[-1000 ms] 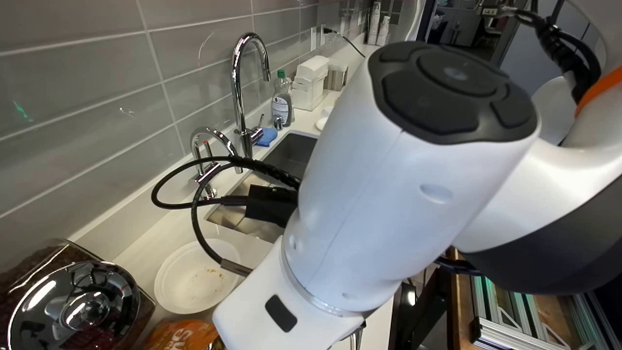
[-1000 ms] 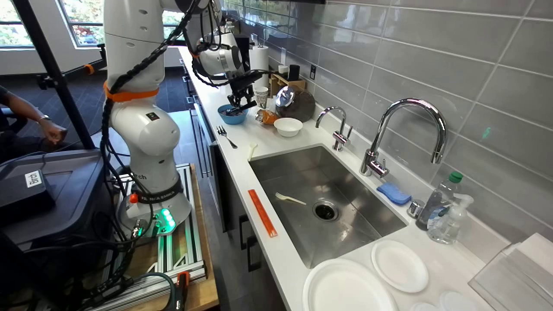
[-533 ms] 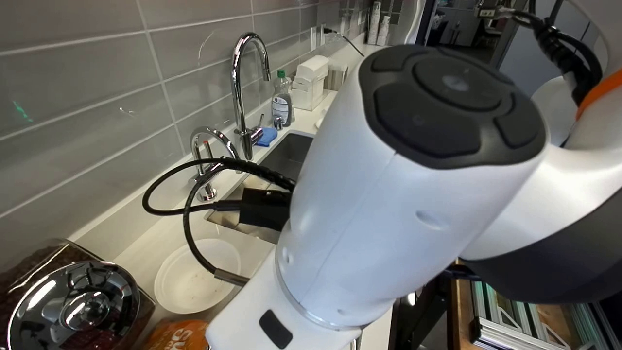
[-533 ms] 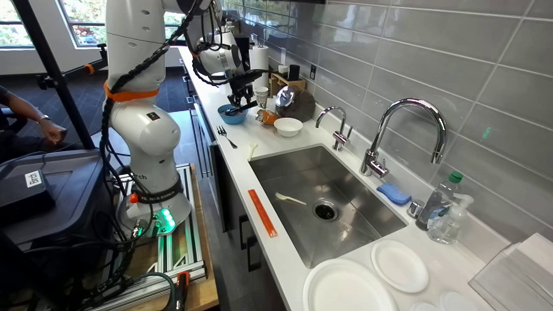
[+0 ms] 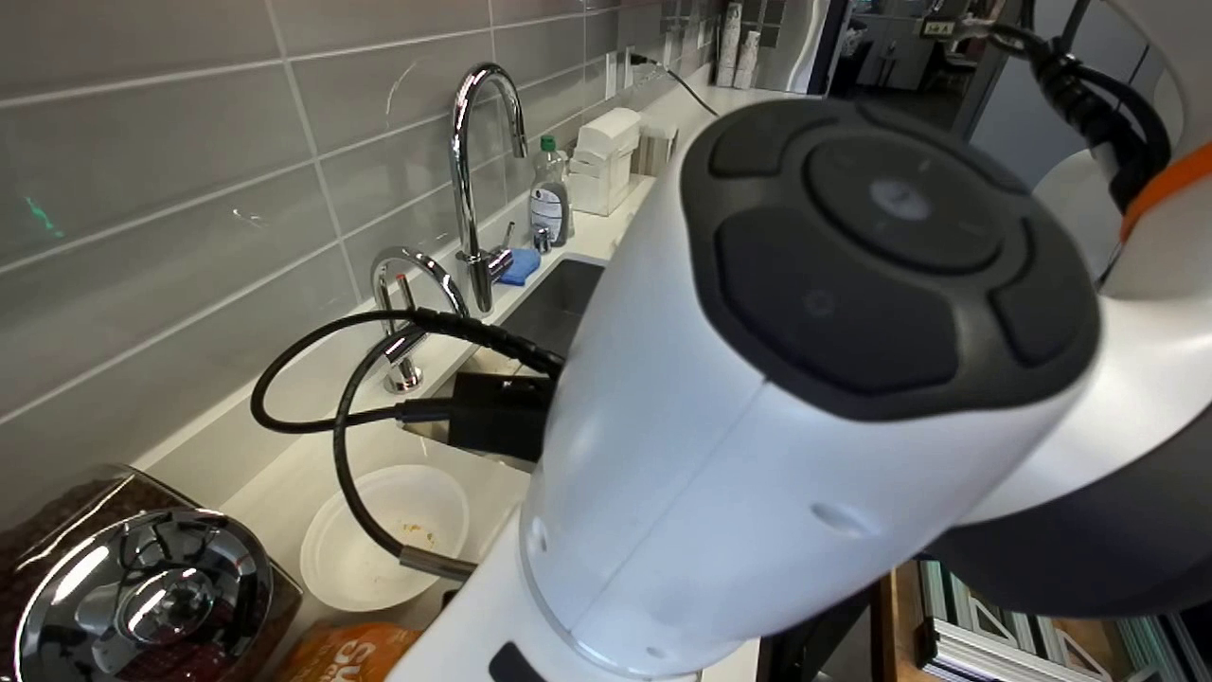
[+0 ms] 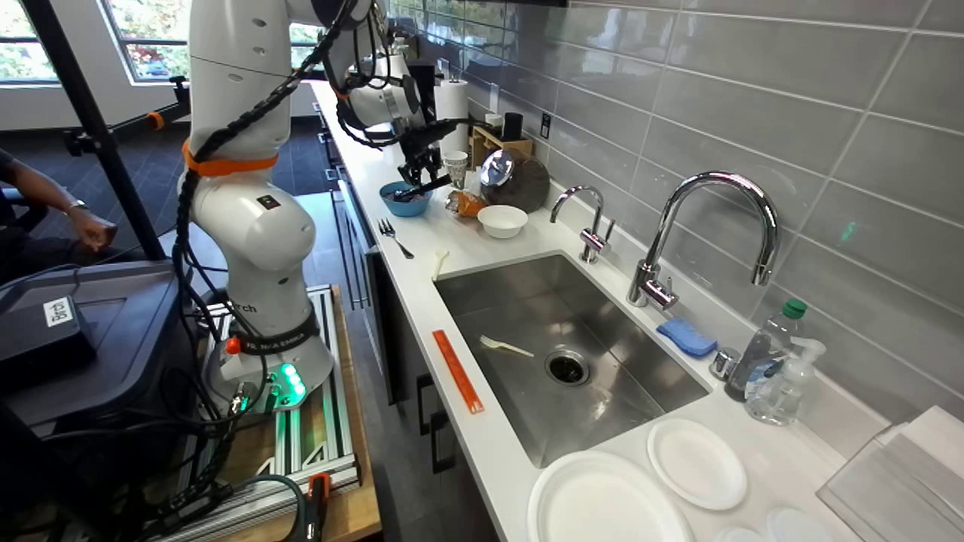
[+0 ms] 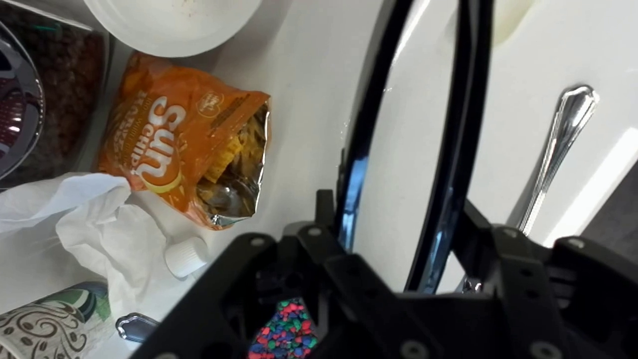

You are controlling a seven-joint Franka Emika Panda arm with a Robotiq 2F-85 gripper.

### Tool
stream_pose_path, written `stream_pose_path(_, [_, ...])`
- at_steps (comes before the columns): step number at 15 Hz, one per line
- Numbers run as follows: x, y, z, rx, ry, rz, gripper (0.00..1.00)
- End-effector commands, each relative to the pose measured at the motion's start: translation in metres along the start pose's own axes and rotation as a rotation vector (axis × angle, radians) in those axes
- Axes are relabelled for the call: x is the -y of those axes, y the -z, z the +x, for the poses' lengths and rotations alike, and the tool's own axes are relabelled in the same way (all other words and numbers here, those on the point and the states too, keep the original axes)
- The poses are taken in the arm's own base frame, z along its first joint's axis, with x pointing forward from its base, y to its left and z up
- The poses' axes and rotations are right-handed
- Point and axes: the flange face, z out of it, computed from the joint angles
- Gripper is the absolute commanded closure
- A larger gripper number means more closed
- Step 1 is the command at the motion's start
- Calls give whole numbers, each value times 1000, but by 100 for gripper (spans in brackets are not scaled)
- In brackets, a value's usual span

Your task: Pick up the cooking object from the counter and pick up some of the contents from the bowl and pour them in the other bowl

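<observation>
Tongs (image 7: 461,129): long, black, held in my pincer (image 7: 398,214), one finger at the outside of each arm, the two arms standing apart with a gap between. In an exterior view they tilt: lower end at the blue bowl (image 6: 407,208), in it or just above, can't tell which; upper end sticks out right, past the rim. Blue bowl is upright on the far part of the counter (image 6: 474,248), left side. Pebbly bits (image 7: 286,329) in red, green and blue show behind my pincer in the wrist view, mostly hidden by it.

White bowl (image 6: 503,223) is upright too, nearer and to the right, apart from the tongs, a few orange specks (image 5: 418,535) inside. Chip bag (image 7: 169,134), orange, mouth gaping with chips showing, lies just beside it, between the two bowls. Jar (image 6: 531,184) with a shiny lid stands to the right of the bag, paper cup (image 6: 456,165) to the far side.

Fork (image 6: 396,239) lies on the counter, near side of the blue bowl, left. Pale spoon (image 6: 440,263) is nearer, just beside the sink (image 6: 557,316); another pale spoon (image 6: 506,346) lies in the sink. Orange strip (image 6: 457,371) lies left of the sink, blue sponge (image 6: 687,336) right of it, by the big tap (image 6: 649,280). White plates (image 6: 606,500) are nearest, past the sink's near end. Soap bottles (image 6: 779,395) stand by the wall on the right.
</observation>
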Motion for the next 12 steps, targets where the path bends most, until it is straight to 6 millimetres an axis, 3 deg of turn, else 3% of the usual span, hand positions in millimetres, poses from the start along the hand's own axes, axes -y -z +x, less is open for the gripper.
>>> stream_pose_path(1, [-4,-2,7,34,13,2,59])
stream_pose_path(5, [-5,-3,8,32,12,1,72])
stream_pose_path(12, [-8,4,4,29,-6,-15,73])
